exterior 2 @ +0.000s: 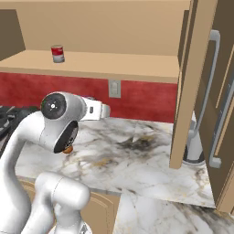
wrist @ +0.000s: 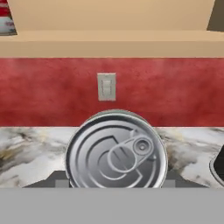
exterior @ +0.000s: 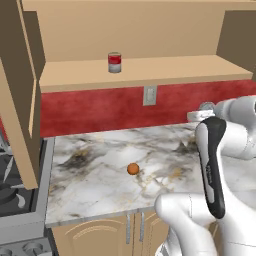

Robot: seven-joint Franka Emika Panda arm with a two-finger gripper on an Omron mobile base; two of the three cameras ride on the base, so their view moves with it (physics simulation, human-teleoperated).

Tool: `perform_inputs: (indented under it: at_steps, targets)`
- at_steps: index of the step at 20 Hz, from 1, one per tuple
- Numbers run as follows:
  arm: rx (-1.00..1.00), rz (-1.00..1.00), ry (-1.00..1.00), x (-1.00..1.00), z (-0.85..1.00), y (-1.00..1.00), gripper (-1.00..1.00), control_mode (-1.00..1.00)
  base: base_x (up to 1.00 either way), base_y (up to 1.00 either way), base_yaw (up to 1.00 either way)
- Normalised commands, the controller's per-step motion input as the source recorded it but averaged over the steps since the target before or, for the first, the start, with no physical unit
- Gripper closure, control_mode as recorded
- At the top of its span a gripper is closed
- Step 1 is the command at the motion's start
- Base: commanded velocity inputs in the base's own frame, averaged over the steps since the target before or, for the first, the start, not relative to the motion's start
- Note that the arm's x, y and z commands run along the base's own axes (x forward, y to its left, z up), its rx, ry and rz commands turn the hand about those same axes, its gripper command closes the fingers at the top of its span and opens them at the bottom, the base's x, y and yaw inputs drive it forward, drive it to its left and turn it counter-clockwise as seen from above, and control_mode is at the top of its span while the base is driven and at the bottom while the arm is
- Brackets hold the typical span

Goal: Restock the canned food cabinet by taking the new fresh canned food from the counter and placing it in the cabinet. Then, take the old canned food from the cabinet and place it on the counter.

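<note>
One flat tin [wrist: 116,150], the new fresh canned food, is sitting right before our gripper [wrist: 116,183] in the hand view, its pull-tab face towards us; we are seemingly clamping it, though we cannot tell how the jaws stand. We are hovering above the counter [exterior: 90,170], facing the red wall. On the cabinet [exterior: 150,70] shelf the old canned food [exterior: 114,62] is standing upright.

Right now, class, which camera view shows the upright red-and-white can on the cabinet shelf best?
The left base view: the upright red-and-white can stands whole and unobstructed on the tan wooden shelf. The right base view shows it smaller, far left; the hand view cuts it at the top-left corner.
</note>
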Motion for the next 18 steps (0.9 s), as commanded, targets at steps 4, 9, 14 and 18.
perform_inputs:
  at_steps: [4,9,14,18]
  targets:
    - [-0.23,0.00,0.27,0.00,1.00,0.21,1.00,-1.00,0.00,0.00,0.00]
    - [-0.18,0.00,0.22,0.23,0.82,0.25,1.00,-1.00,0.00,0.00,0.00]
    - [0.01,0.00,-0.02,0.09,0.02,-0.12,1.00,-1.00,0.00,0.00,0.00]
    - [0.05,0.00,0.00,0.40,-0.01,-0.20,1.00,-1.00,0.00,0.00,0.00]
